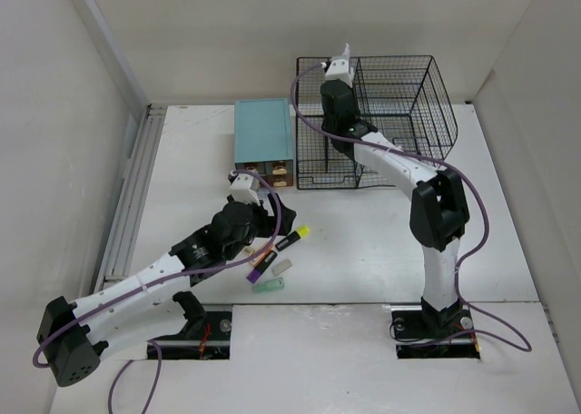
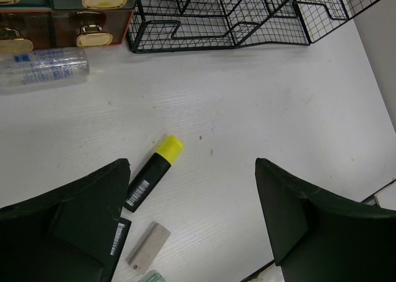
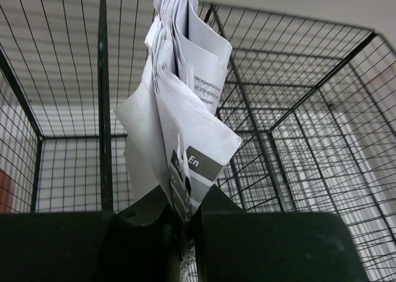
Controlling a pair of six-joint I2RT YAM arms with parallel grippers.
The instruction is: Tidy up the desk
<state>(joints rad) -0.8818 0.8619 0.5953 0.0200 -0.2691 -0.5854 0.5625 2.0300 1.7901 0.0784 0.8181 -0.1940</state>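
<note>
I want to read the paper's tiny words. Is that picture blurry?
Right wrist view: the papers sit close up, small print too soft to read. Left wrist view: the yellow highlighter looks sharp. Top view: even light, faint shadows.

**Top external:** my fixed overhead view, set above and behind the arm bases (image 1: 434, 325), looking down and forward across the whole desk (image 1: 363, 251).

**Left wrist:** low over the desk, facing forward. It shares the yellow-capped marker (image 2: 154, 172) and the wire rack (image 2: 216, 16) with the overhead.

**Right wrist:** very close, looking into that rack, with folded papers (image 3: 185, 109) filling mid-frame.
</note>
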